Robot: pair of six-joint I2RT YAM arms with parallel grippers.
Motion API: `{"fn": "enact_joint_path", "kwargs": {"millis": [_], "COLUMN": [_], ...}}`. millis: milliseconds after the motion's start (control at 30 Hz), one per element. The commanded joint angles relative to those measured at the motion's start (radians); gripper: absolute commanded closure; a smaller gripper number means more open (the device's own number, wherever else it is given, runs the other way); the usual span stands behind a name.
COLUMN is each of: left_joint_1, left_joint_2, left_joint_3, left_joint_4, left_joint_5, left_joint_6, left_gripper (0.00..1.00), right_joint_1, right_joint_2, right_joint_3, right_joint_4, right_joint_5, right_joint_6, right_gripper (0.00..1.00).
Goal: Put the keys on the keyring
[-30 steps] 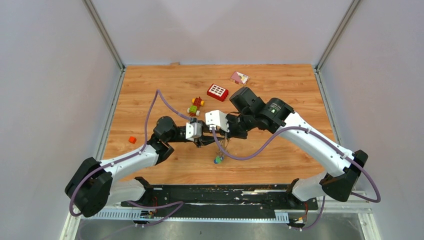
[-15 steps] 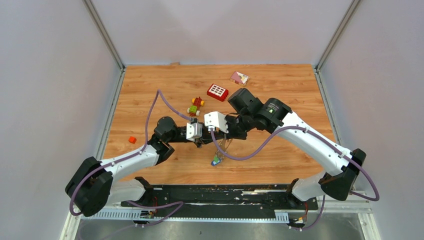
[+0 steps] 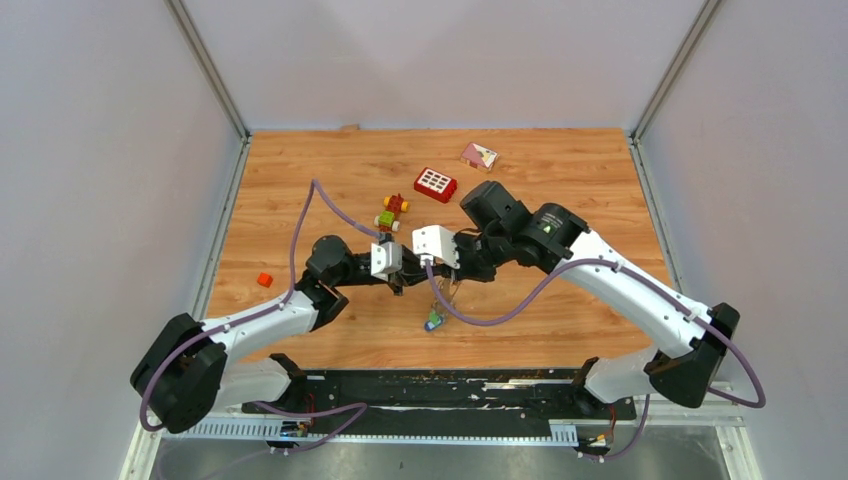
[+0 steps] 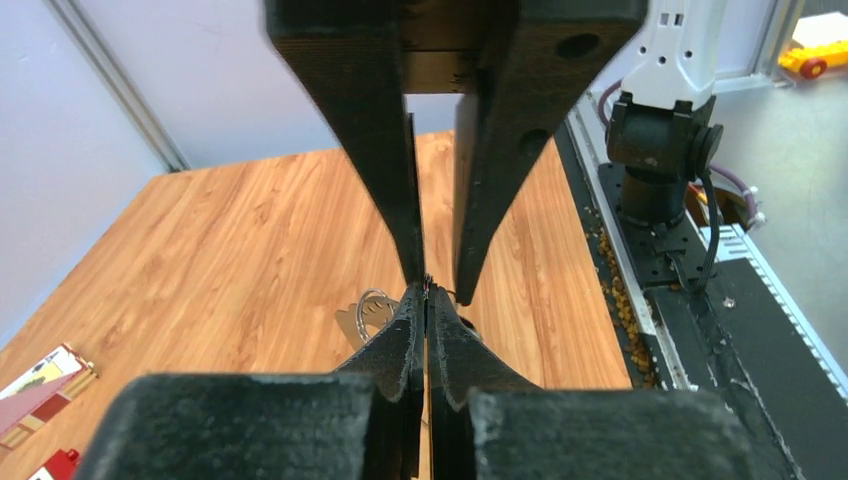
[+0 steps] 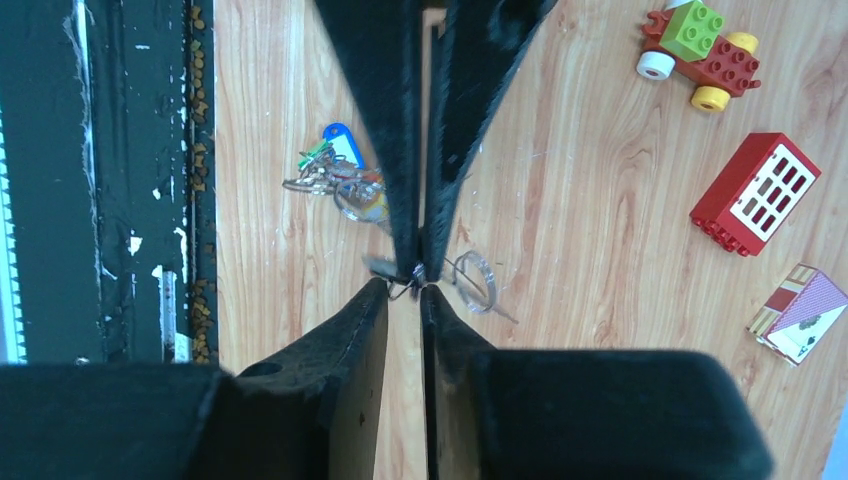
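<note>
- Wooden tabletop [image 3: 560,180], mid-frame: left gripper [image 4: 427,292] pressed together, pinching thin grey metal keyring [image 5: 491,287].
- Right gripper [image 5: 420,290] slightly spread.
- Small blue-tagged metal keys [image 3: 433,321] just below them.

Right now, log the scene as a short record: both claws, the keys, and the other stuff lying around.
left claw: shut on a thin wire, seemingly the keyring
right claw: jaws slightly apart, tip to tip with left claw
keys: bunch with blue tag, between claws and arm bases
clutter: red brick, block car, red cube, pink box
</note>
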Motion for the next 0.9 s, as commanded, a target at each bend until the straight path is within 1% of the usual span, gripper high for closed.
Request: {"fn": "enact_joint_path", "kwargs": {"millis": [0,67,100,167,233,433,667,867], "left_joint_1": [0.02,0.023,0.022,0.023,0.023,0.022,0.023,0.023], "left_joint_2": [-0.027,-0.024,-0.022,-0.019,-0.016,-0.006,0.001,0.002], "left_joint_3": [-0.019,-0.036,-0.04,-0.043,-0.044,-0.045,-0.046,-0.056], "left_joint_4": [0.199,0.264,0.289,0.318,0.326,0.335,0.375,0.404], "left_joint_5": [-0.033,-0.026,-0.022,-0.015,-0.014,-0.02,-0.027,-0.039], "left_joint_6": [-0.122,-0.167,-0.184,-0.207,-0.216,-0.228,-0.277,-0.295], "left_gripper": [1.0,1.0,1.0,1.0,1.0,1.0,1.0,1.0], "right_joint_1": [-0.009,-0.02,-0.025,-0.034,-0.038,-0.04,-0.04,-0.049], "right_joint_2": [-0.092,-0.137,-0.155,-0.183,-0.201,-0.205,-0.184,-0.205], "right_joint_3": [-0.076,-0.123,-0.143,-0.18,-0.204,-0.204,-0.213,-0.28], "right_joint_4": [0.102,0.139,0.156,0.191,0.22,0.269,0.313,0.367], "right_joint_5": [0.017,-0.008,-0.022,-0.042,-0.056,-0.107,-0.144,-0.165], "right_joint_6": [0.019,0.018,0.018,0.018,0.018,0.025,0.043,0.056], "right_gripper": [0.76,0.68,0.66,0.62,0.61,0.59,0.64,0.65]}}
